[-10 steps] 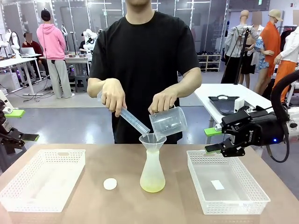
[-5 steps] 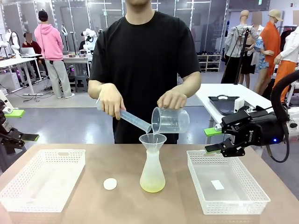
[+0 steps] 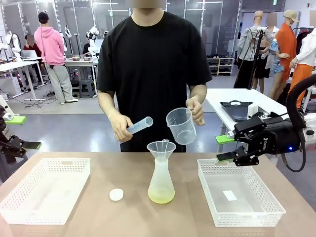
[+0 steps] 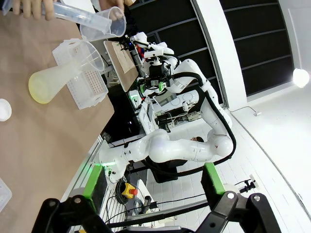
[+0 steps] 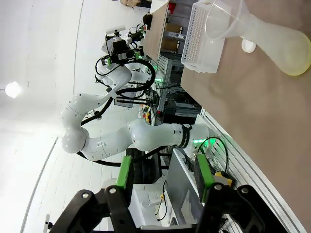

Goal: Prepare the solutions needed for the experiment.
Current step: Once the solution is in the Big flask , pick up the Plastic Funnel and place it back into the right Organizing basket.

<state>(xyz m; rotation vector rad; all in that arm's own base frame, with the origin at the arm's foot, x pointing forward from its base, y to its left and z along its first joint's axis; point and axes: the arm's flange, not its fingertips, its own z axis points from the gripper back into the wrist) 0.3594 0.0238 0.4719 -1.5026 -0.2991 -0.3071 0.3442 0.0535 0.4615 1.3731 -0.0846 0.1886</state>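
Observation:
A translucent flask (image 3: 161,180) with a funnel (image 3: 161,147) in its neck stands mid-table, with the solutions (image 3: 161,198) as a shallow yellow layer at its bottom. The person holds a graduated cylinder (image 3: 138,126) and a clear beaker (image 3: 181,125) above the funnel, clear of it. My right gripper (image 3: 225,148) hovers open over the right basket's far-left corner, nothing between its fingers. My left gripper (image 3: 22,132) stands open off the table's left edge. The left wrist view shows the flask (image 4: 47,83), funnel (image 4: 90,54) and beaker (image 4: 104,27). The right wrist view shows the flask (image 5: 278,44).
A white basket (image 3: 49,161) sits at the table's left and another (image 3: 249,217) at the right with a small white label inside. A small white disc (image 3: 116,194) lies left of the flask. The person stands close behind the table's far edge.
The person has lifted the beaker and cylinder off the funnel; the beaker still leans slightly left and the cylinder's mouth points right and slightly up. Both arms have stayed still.

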